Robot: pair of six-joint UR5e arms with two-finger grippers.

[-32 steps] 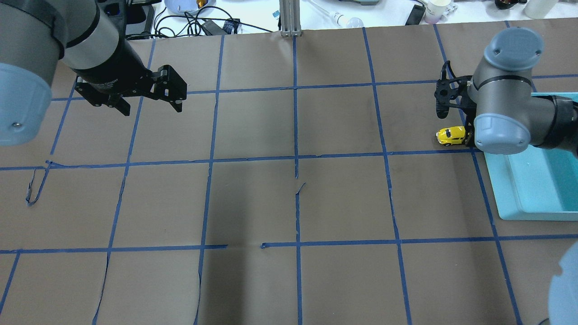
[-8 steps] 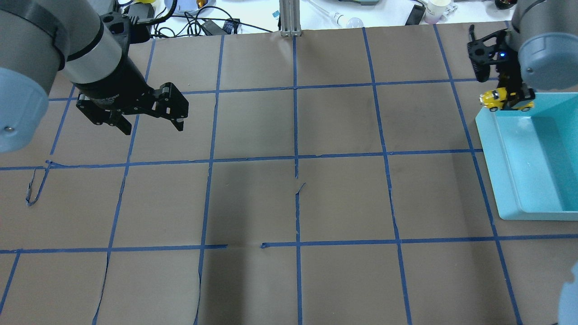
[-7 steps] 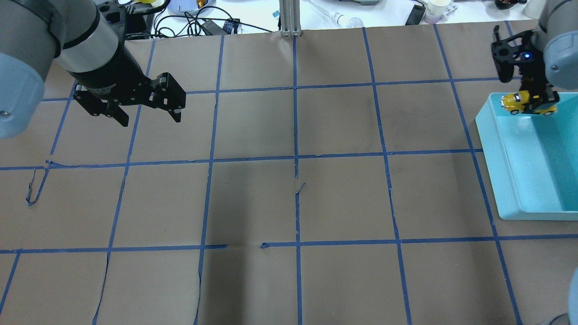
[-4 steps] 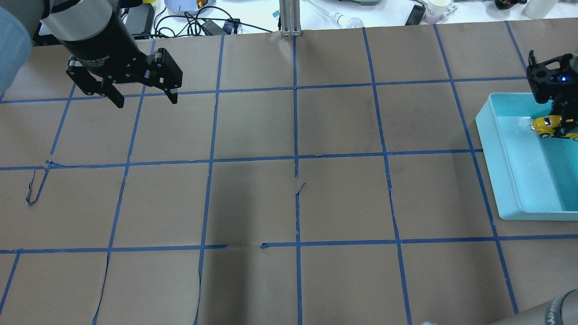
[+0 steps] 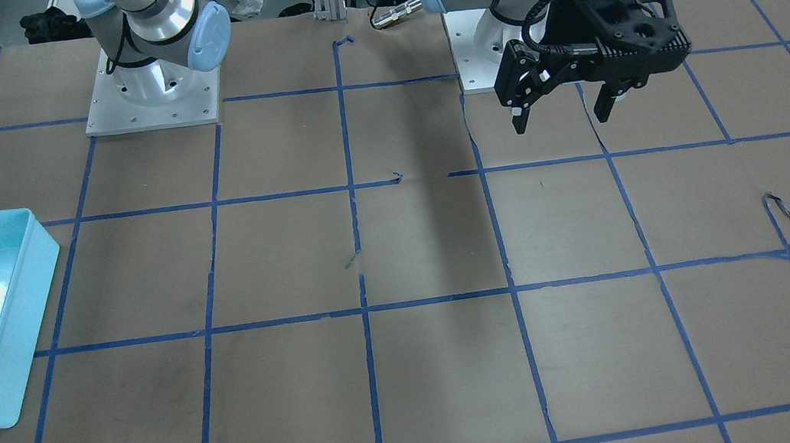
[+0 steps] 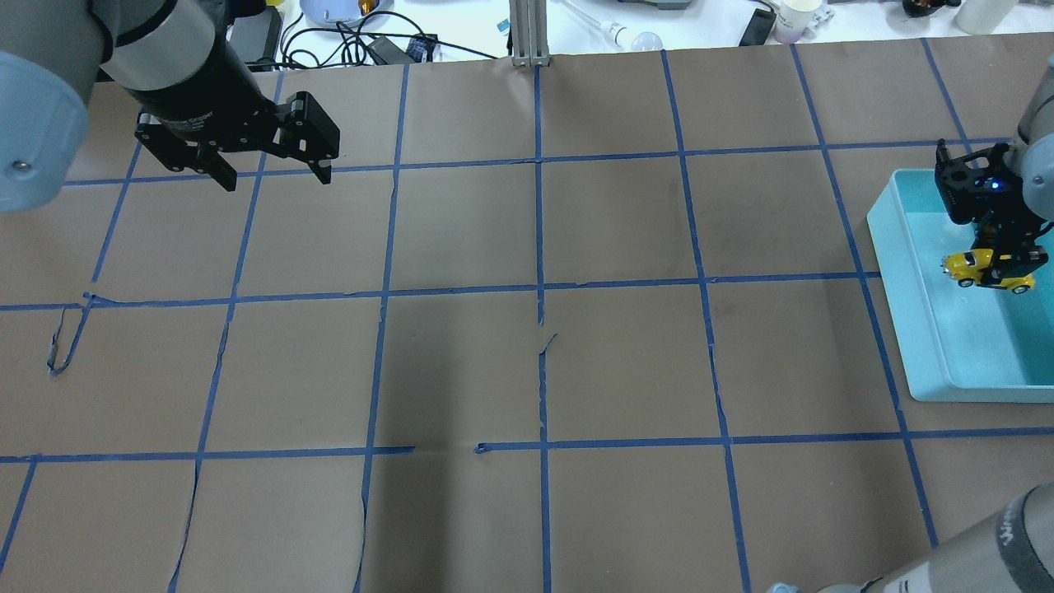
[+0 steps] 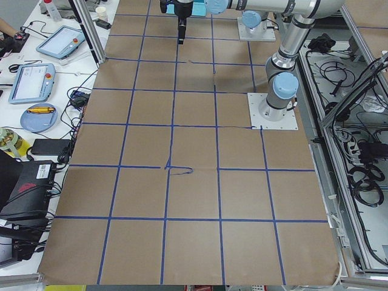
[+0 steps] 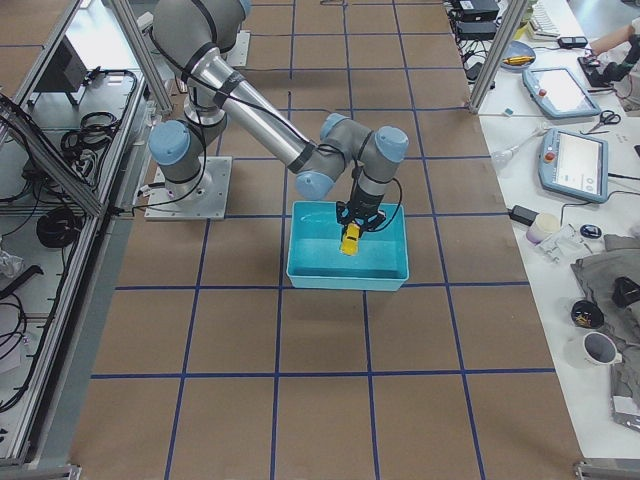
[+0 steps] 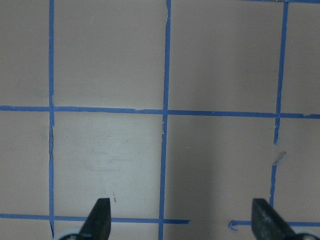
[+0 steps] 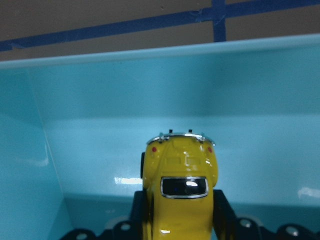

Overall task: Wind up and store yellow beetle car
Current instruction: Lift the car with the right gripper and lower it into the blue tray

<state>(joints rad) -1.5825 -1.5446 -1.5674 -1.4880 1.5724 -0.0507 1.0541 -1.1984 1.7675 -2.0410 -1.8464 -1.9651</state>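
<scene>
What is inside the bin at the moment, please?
Only the car, clamped in the right gripper, hangs inside the bin. The visible floor is bare; the patch beneath gripper and car is covered, so whether the car touches down cannot be told.

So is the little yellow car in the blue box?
In, but held: the right tool grips the yellow car within the blue box's walls. Touching bottom? Cannot tell.

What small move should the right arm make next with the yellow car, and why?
Probably lower a little and open the right gripper: it grips the yellow beetle car inside the walls of the turquoise bin, seemingly just above its floor.
</scene>
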